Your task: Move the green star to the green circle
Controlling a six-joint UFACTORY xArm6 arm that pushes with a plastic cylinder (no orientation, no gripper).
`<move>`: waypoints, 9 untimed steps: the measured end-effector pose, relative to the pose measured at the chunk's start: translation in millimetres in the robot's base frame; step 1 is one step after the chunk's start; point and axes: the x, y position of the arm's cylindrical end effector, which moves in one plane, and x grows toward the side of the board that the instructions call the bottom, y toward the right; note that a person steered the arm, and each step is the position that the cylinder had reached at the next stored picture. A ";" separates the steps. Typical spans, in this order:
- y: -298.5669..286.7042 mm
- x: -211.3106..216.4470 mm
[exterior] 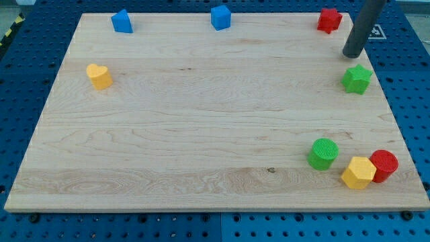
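Observation:
The green star [357, 78] lies near the board's right edge, in the view's upper right. The green circle [324, 153] stands at the lower right, well below the star and a little to its left. My tip [352, 54] is just above the green star in the view, a short gap apart from it. The dark rod rises from the tip to the view's top right.
A yellow hexagon [359, 173] and a red circle [384, 165] sit touching each other just right of the green circle. A red star [328, 19], a blue cube [220, 17] and another blue block [121, 21] line the top edge. A yellow heart [99, 75] is at the left.

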 end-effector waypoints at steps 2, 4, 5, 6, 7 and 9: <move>-4.8 80.8; -9.3 104.2; -26.8 99.6; -49.4 99.6; -52.9 102.8; -52.8 131.8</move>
